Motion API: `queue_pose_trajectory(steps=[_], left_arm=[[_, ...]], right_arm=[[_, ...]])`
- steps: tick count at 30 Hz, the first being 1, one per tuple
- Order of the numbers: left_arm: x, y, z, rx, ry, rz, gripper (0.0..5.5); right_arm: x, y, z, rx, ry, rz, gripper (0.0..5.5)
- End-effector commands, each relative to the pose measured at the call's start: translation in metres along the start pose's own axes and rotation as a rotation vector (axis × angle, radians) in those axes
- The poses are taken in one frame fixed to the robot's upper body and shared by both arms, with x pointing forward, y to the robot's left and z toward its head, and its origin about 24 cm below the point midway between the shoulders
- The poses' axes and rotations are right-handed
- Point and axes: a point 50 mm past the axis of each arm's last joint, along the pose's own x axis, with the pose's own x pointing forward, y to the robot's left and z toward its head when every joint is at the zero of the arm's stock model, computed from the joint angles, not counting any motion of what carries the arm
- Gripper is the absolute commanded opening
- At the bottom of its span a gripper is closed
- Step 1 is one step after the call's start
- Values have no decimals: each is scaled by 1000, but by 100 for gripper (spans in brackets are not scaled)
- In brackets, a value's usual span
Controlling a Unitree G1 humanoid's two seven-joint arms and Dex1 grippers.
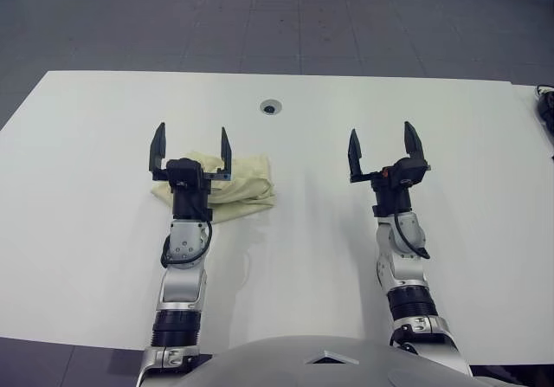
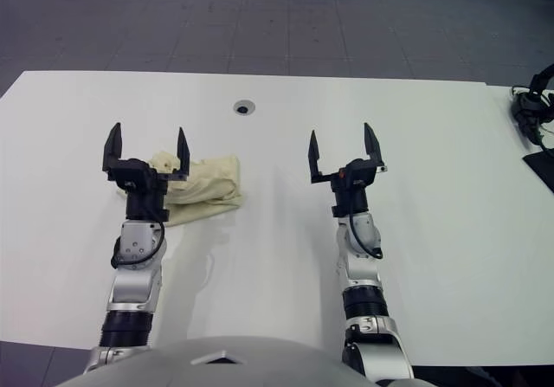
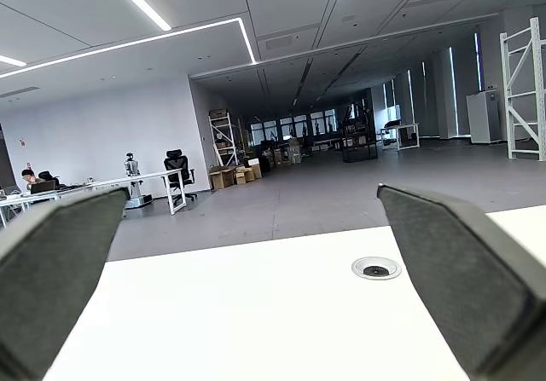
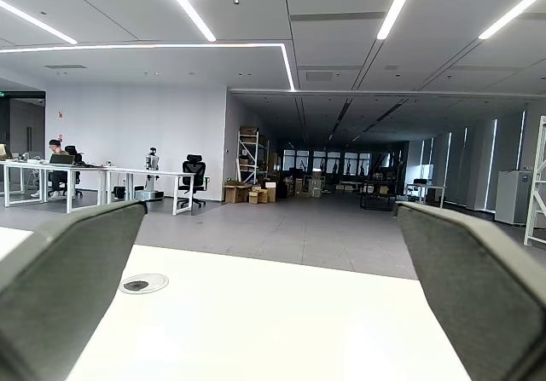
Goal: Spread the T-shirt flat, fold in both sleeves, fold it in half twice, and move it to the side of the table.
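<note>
A pale yellow T-shirt [image 1: 244,189] lies folded into a small bundle on the white table [image 1: 86,188], left of centre. My left gripper [image 1: 190,150] hovers open above the bundle's left part, fingers pointing away from me and hiding some of the cloth. Nothing is between its fingers [image 3: 465,279]. My right gripper [image 1: 386,150] stands open over bare table to the right, well apart from the shirt, with nothing in its fingers [image 4: 482,274].
A round cable grommet [image 1: 271,106] sits in the table near the far edge. Black cables and gear [image 2: 530,110] lie at the table's far right edge. Bare tabletop stretches between the arms and to the left of the shirt.
</note>
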Motion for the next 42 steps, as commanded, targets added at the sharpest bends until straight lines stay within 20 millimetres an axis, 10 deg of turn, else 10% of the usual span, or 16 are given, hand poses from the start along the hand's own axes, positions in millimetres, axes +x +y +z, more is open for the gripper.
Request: queue_pose_trajectory(steps=[1, 42], left_arm=[[2, -1, -2, 9, 2, -7, 540], [-2, 1, 0, -1, 13, -19, 540]], right_arm=[[4, 0, 1, -3, -12, 5, 537], [2, 3, 5, -6, -22, 16, 537]])
